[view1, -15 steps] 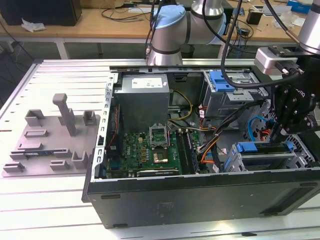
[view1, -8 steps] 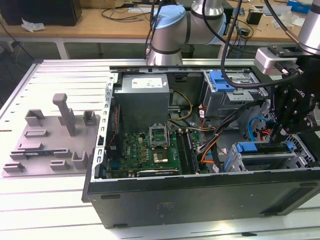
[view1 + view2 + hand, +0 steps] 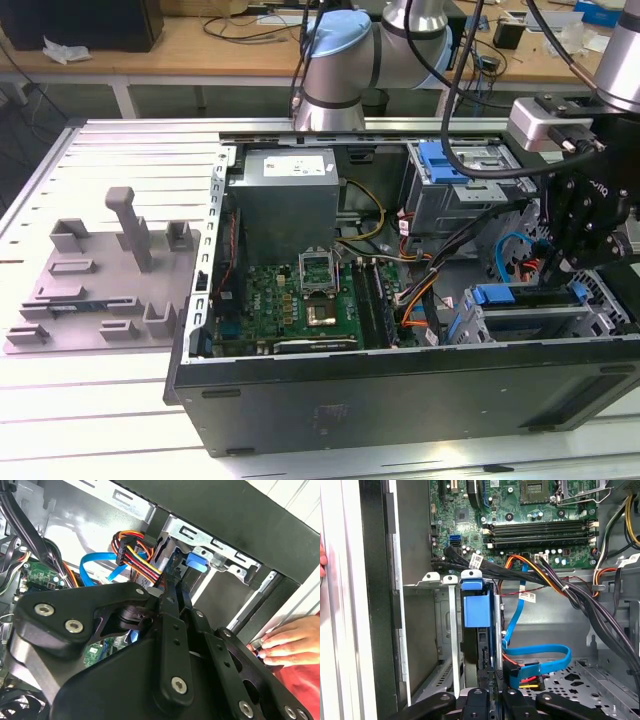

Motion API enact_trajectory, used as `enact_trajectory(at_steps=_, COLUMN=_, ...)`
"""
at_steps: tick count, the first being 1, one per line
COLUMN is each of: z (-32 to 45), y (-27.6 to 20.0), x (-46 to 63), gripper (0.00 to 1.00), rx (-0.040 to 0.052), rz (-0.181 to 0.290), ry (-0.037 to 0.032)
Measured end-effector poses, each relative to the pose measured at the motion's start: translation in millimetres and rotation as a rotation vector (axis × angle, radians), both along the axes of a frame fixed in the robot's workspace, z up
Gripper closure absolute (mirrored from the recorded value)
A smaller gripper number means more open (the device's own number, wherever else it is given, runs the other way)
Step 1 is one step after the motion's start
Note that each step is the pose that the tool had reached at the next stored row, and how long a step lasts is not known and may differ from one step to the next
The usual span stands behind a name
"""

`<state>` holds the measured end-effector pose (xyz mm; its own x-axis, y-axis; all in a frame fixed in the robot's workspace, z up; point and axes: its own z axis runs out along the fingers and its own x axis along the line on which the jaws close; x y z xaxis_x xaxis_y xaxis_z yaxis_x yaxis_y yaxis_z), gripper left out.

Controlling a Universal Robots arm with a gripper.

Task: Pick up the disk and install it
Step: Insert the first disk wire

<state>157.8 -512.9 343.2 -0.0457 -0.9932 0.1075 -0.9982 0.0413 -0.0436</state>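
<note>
I note the arm: silver tube links, pale blue joint caps, black cables trailing alongside. Gripper is matte black, its linkage bars pinned with silver hex screws; a grey-white camera block sits above it.

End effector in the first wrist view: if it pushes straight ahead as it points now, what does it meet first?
Probably the disk, whose blue carrier stands on edge in the drive cage directly ahead of the end effector. Depth is unclear; it may already be touching it.

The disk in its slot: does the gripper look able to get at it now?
Probably yes: in the first wrist view the gripper sits at the edge of the disk, the blue cable lying beside it.
</note>
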Motion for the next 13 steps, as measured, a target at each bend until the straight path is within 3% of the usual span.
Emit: enact_trajectory(at_steps=13, z=-2.6, y=-0.5, x=0.0, gripper=0.84, rx=-0.0001, rz=0.000, ry=0.0000)
